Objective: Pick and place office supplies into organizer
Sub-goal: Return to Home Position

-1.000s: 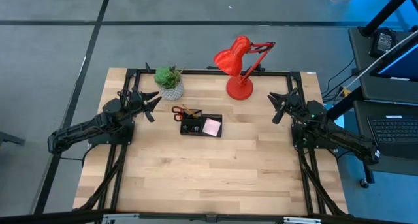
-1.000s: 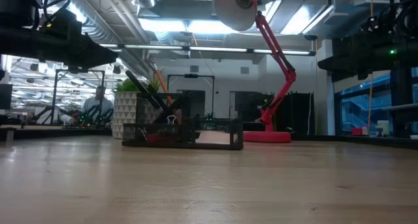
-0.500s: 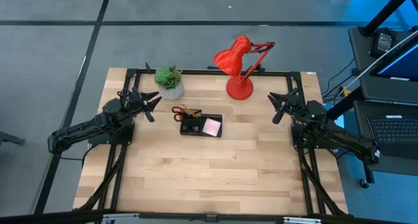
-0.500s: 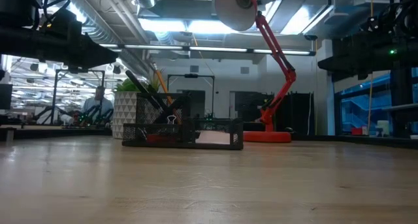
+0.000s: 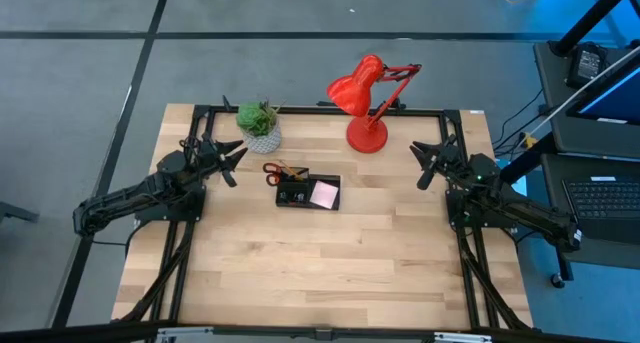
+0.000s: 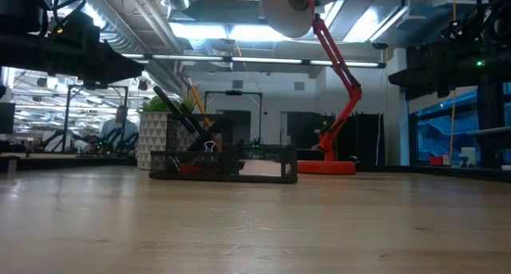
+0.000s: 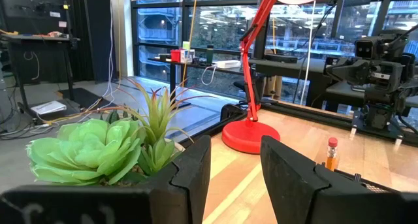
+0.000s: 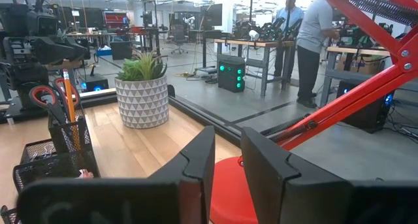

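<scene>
- High view: nothing on the table has shifted over the last second. Both arms, the organizer and everything in it sit exactly as they did in the two earlier looks.
- That stillness, with no supplies visible loose on the wood, suggests the sorting is done and the arms are parked or very nearly so.
- The left gripper hangs over the table's left edge and the right gripper over the right edge. Each is well apart from the organizer and angled in towards it.
- Both claws stand apart and hold nothing. The left wrist view shows a clear gap between its fingers, and the right wrist view a narrower one between its own fingers.
- The organizer rests on the back half of the table, between the two arms. It is in front of the potted plant and the red desk lamp, touching neither.
- Its long axis runs side to side, roughly along the table's back edge, from one arm towards the other.
- The taller section is at the end nearer the left arm. The scissors stick out of it, red handles up and leaning towards the left arm, with the orange pencil upright beside them.
- The pink sticky-note pad lies flat in the low section at the end nearer the right arm.
</scene>
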